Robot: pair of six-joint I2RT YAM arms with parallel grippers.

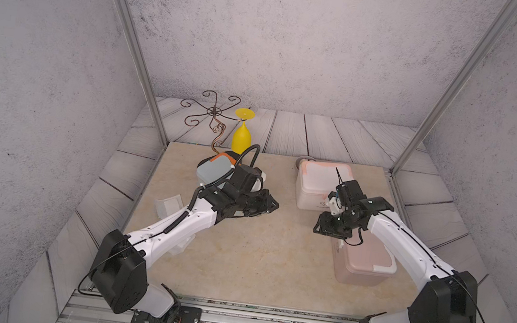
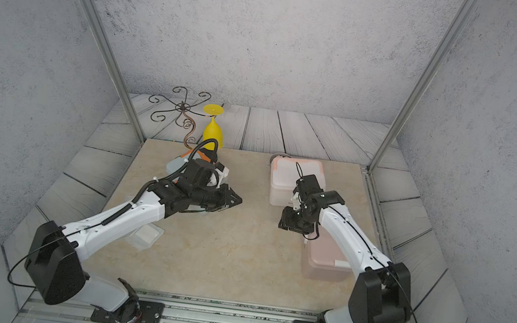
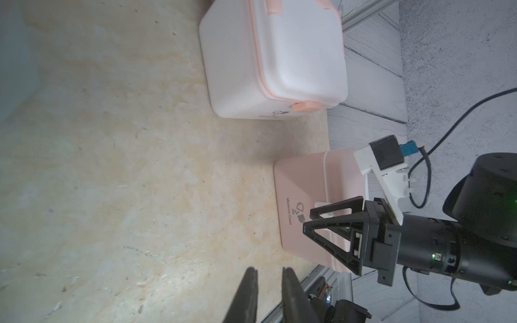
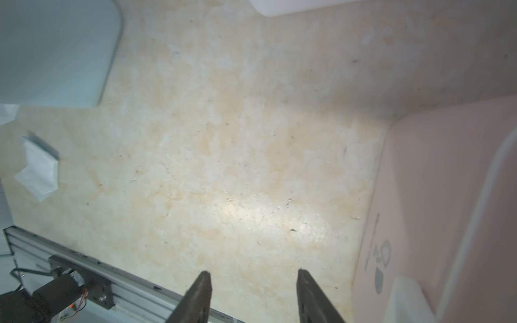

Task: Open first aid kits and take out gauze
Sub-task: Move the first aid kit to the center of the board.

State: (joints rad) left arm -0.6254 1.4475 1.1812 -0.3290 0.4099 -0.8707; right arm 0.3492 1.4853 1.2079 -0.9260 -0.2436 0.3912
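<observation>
**Worktop (image 1: 253,270) with three kits.** The left jaws, over the middle of the worktop, stood narrowly apart and empty. The right jaws, just beside the pink kit (image 1: 365,264) near the right edge, stood about half apart and empty. Gauze (image 1: 169,204) lay loose near the left edge, partly under the left arm; at least two packets showed in the top left view.

- **White kit (image 3: 274,61), far right corner:** lid down, contents hidden.
- **Pink kit:** lid down, contents hidden.
- **Grey kit (image 1: 213,170), far left:** largely hidden by the left arm, so whether it stood open could not be told.

Likely hazards:
- A pull on the pink kit's latch could slide or tip the light box instead of freeing the lid, unless the other arm braced it.
- The left arm, passing over the gauze, could sweep packets off the left edge.
- The two wrists, near each other, could collide.
</observation>
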